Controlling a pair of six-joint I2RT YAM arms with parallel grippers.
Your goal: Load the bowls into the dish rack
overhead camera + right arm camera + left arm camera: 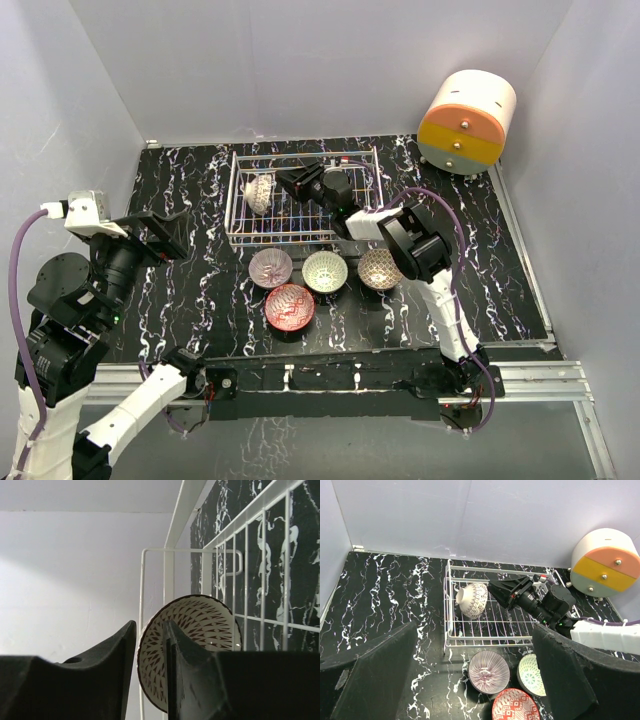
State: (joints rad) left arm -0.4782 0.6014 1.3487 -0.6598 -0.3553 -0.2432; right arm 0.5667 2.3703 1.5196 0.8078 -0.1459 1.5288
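The dish rack [300,238] stands at the back middle of the table. One brown-and-white bowl [258,192] leans on its side in the rack's left end. My right gripper [287,180] is inside the rack just right of that bowl. In the right wrist view its fingers [150,630] stand slightly parted, a gap showing round the bowl's rim [200,620]. In front of the rack sit a pinkish bowl [270,267], a pale green bowl [325,270], a brown-and-white bowl [380,268] and a red bowl [290,306]. My left gripper [165,235] hangs wide open over the table's left side, holding nothing.
A round orange-and-cream drawer unit [465,122] stands at the back right corner. White walls close in the table on three sides. The right arm's forearm [415,240] passes above the brown-and-white bowl on the table.
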